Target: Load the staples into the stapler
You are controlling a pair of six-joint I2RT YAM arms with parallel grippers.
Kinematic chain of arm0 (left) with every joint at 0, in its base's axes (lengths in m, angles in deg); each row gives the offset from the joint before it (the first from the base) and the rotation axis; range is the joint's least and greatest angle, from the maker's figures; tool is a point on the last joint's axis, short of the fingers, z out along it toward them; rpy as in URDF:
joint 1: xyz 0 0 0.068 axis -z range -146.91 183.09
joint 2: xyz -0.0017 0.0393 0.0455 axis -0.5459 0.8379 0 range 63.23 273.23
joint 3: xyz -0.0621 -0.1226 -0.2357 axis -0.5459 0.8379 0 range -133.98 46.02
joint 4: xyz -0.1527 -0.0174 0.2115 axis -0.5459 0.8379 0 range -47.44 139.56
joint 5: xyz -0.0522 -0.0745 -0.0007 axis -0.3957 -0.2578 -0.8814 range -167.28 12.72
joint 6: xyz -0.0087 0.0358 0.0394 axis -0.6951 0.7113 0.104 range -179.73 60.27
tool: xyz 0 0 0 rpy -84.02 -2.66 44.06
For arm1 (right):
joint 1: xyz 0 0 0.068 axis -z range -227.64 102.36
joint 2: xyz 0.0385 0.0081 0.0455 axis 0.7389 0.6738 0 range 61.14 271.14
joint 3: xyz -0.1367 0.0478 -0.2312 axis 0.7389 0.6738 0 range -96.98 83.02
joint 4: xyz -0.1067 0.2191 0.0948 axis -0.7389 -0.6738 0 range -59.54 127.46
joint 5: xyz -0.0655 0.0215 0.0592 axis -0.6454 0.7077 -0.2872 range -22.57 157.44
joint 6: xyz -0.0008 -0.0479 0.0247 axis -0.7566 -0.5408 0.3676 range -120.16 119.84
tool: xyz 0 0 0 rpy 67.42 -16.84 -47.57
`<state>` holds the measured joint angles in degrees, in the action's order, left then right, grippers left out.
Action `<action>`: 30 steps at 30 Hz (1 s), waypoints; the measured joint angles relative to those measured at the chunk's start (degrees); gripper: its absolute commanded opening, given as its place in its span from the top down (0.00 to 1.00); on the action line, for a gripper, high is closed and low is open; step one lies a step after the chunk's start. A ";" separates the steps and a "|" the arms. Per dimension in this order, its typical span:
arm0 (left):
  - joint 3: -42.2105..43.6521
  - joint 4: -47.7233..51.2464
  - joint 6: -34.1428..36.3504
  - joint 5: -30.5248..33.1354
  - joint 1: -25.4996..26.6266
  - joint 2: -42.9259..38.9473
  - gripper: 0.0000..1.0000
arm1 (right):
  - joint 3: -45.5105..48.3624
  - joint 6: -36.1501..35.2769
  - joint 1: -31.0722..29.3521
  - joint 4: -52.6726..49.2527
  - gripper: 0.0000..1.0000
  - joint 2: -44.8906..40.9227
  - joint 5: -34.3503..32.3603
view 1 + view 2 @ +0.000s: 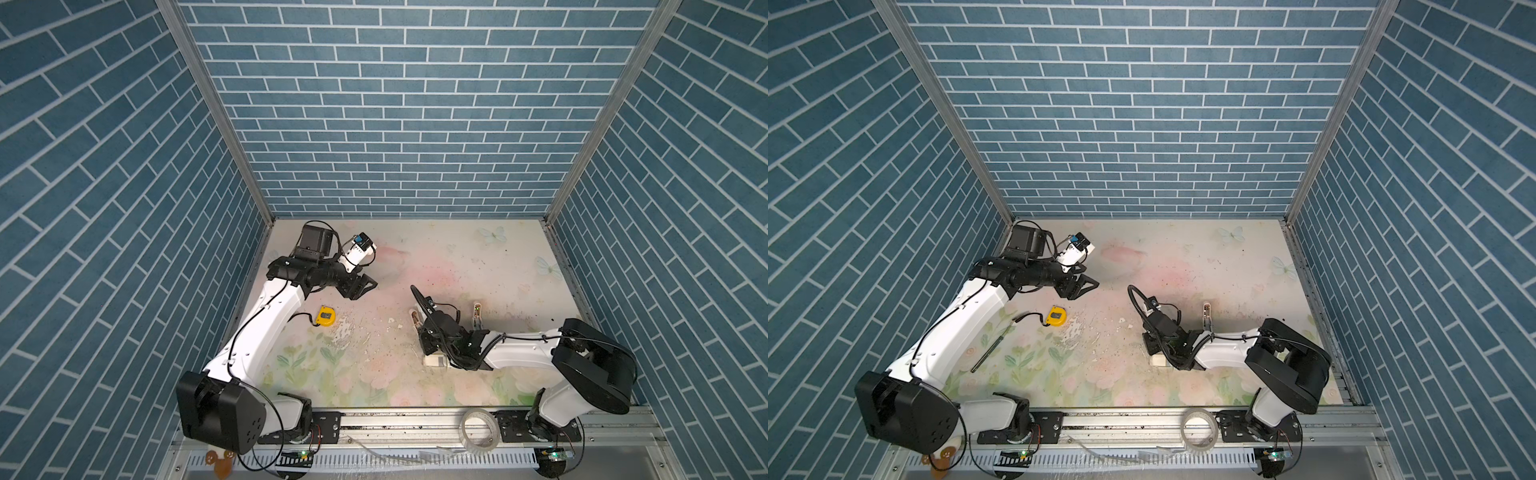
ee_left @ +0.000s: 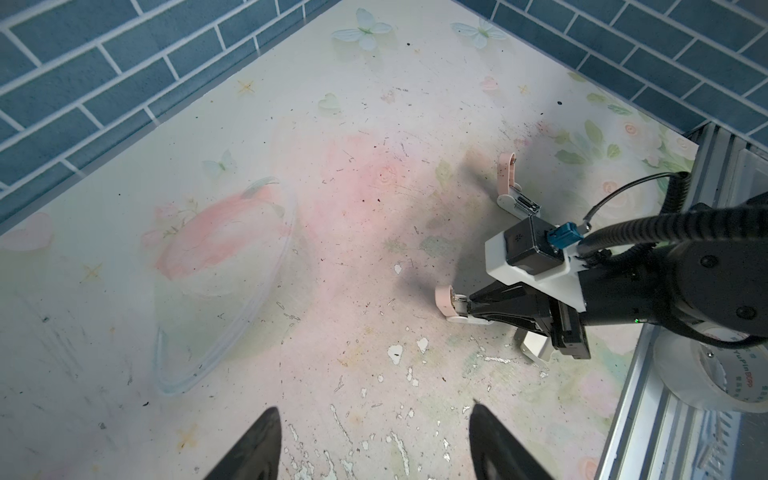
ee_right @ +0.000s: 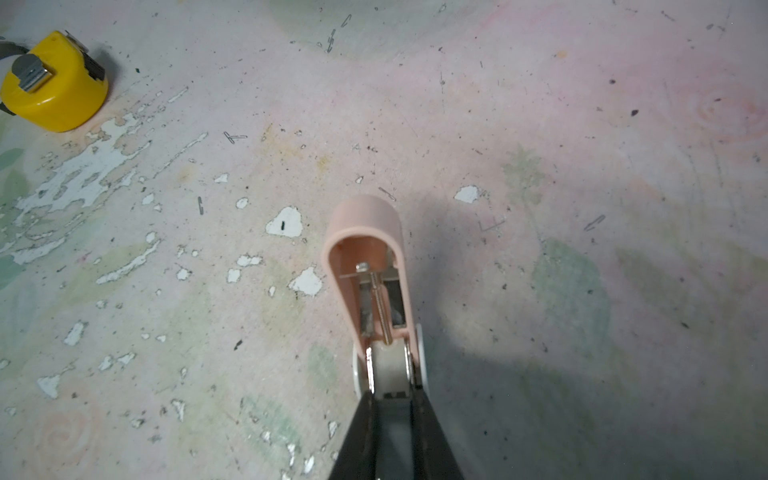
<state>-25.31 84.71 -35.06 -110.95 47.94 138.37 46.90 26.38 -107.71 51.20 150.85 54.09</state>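
My right gripper (image 3: 390,395) is shut on the white base of a pink stapler (image 3: 365,224) lying on the floral mat. Its pink lid is swung open, so the metal magazine shows. In the top left view this stapler (image 1: 415,318) pokes out ahead of the right gripper (image 1: 422,330). The staples' white carton (image 1: 434,359) (image 1: 1158,359) lies partly hidden under the right wrist; no strip shows. My left gripper (image 1: 365,286) (image 2: 374,415) hangs open and empty at the mat's far left, well apart from the stapler (image 2: 444,299).
A second pink stapler (image 1: 477,312) (image 2: 509,178) lies open just right of the held one. A yellow tape measure (image 1: 325,316) (image 3: 54,83) sits near the left arm, a dark rod (image 1: 992,347) below it. A clear tape roll (image 1: 478,432) rests on the front rail. Loose staples litter the mat.
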 measured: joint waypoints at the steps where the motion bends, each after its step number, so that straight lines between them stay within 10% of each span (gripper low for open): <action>1: 0.00 0.00 0.00 0.02 0.00 0.00 0.27 | 0.00 -0.02 0.00 0.00 0.84 -0.11 -0.07; 30: -2.43 2.05 0.46 1.29 0.00 0.24 0.28 | 3.50 -1.53 -0.02 5.46 0.84 -4.35 -1.33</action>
<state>-27.74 86.77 -34.60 -109.66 47.94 138.61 50.40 24.85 -107.73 56.66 146.50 52.76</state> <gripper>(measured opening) 0.725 0.166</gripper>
